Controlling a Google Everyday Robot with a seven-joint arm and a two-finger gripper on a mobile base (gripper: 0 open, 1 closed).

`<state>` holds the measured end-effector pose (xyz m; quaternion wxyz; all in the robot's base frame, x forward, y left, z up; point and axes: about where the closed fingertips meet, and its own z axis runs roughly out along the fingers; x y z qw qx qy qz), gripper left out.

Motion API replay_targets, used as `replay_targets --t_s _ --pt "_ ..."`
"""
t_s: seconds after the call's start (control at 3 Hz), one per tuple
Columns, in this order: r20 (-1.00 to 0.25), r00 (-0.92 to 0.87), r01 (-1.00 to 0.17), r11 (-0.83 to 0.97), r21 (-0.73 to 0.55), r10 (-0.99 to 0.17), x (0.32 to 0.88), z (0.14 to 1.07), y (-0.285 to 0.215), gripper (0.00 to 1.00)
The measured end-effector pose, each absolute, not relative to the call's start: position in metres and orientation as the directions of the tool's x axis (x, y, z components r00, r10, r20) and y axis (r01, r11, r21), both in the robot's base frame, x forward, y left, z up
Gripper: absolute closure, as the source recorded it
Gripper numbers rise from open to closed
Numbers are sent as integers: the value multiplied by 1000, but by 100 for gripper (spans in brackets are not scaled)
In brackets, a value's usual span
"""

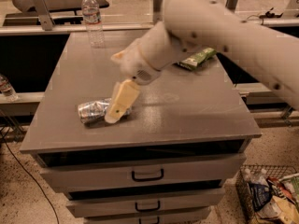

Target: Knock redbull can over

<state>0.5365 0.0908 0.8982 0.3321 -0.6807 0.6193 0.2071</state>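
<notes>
The gripper (115, 115), wide open, overlapped the redbull can (93, 111). The can lay silver on its side, front-left on the grey cabinet top (196, 111), above a speckled floor (28, 204).

Grey drawer cabinet (191, 115) on speckled floor (23, 197)

The fingers (113, 117) of the gripper hang low over the front left of the counter (187, 120), spread wide open. Their tips cover the right end of the can (93, 110), which lies on its side, stretching left of them. Far behind them to the left stands a water bottle (93, 17), and behind to the right lies a green snack bag (198, 59)
</notes>
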Motion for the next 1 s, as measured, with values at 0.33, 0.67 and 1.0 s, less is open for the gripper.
replay_targets --t_s 0.33,0.67,1.0 --pt "-782 180 -962 61 -267 -597 542 931 36 0" --pt "-800 210 -928 143 -344 -563 545 954 -31 0" --pt "-798 216 -918 162 -363 -563 544 959 -47 0"
